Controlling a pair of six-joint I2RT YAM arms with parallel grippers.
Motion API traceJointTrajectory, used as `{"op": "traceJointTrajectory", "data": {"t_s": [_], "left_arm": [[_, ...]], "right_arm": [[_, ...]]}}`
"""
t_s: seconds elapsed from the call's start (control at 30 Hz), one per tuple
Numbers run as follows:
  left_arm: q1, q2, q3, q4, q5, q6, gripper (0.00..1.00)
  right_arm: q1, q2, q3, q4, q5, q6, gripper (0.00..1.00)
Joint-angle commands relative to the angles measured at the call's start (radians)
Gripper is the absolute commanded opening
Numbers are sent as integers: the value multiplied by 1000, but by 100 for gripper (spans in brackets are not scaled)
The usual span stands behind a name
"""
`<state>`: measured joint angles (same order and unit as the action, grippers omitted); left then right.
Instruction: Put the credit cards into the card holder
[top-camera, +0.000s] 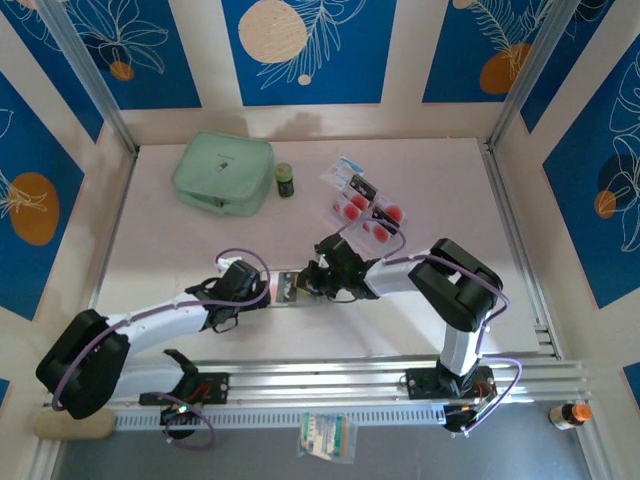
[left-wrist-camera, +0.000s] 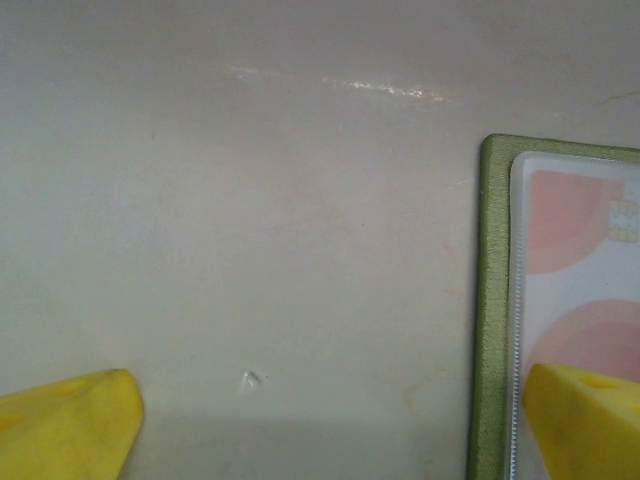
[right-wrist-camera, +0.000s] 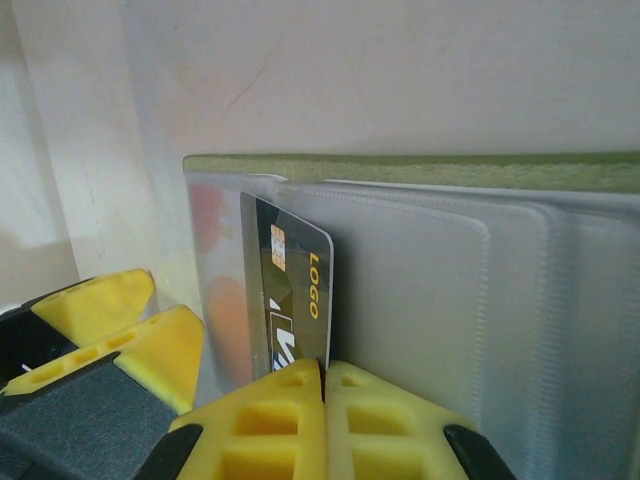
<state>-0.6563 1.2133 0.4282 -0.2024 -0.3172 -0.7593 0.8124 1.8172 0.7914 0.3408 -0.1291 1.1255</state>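
As I judge it, the task is in its middle part. The small olive-green folding card holder with clear plastic sleeves (right-wrist-camera: 420, 170) lies open on the pale table (left-wrist-camera: 250, 200), close in front of the two arms and between their claws. The right claw (right-wrist-camera: 322, 380) has its yellow fingers pressed fully together on the lower edge of a black plastic card with a gold chip and the word LOGO (right-wrist-camera: 290, 290). The upper part of this black card is at the mouth of one sleeve; whether it is already inside, I cannot tell. Behind a neighbouring sleeve a whitish card with red dots (left-wrist-camera: 575, 270) shows through, so at least one card seems to be stored. The left claw (left-wrist-camera: 325, 425) is wide open and holds nothing; one of its fingertips (left-wrist-camera: 590, 420) is over the card holder, perhaps to steady it. Several loose cards (top-camera: 365, 205), some whitish with red dots and some black, lie in a heap well apart, further back on the table, so most of the work is left.
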Motion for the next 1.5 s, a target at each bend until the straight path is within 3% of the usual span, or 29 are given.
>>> {"op": "traceJointTrajectory", "data": {"t_s": [0.0,0.07,0.2,0.3,0.43,0.73,1.07,1.47], "left_arm": [[9,23,-6,-11,9,-14,100],[9,23,-6,-10,10,-14,100],[9,20,-8,-8,10,-15,100],[9,18,-9,-6,7,-17,100],[9,20,-11,1,6,-17,100],[10,15,-15,2,5,-19,100],[10,7,-14,4,10,-21,100],[35,-94,37,-73,-16,-24,100]], "right_arm": [[10,41,31,-95,-50,-35,0],[8,51,64,-138,-77,-66,0],[-4,33,149,-310,-118,-212,24],[-15,-24,171,-403,-83,-290,29],[-18,-61,220,-492,-48,-359,28],[0,31,317,-526,-55,-391,11],[25,142,379,-543,-61,-392,5],[62,189,453,-549,-70,-370,4]]}}
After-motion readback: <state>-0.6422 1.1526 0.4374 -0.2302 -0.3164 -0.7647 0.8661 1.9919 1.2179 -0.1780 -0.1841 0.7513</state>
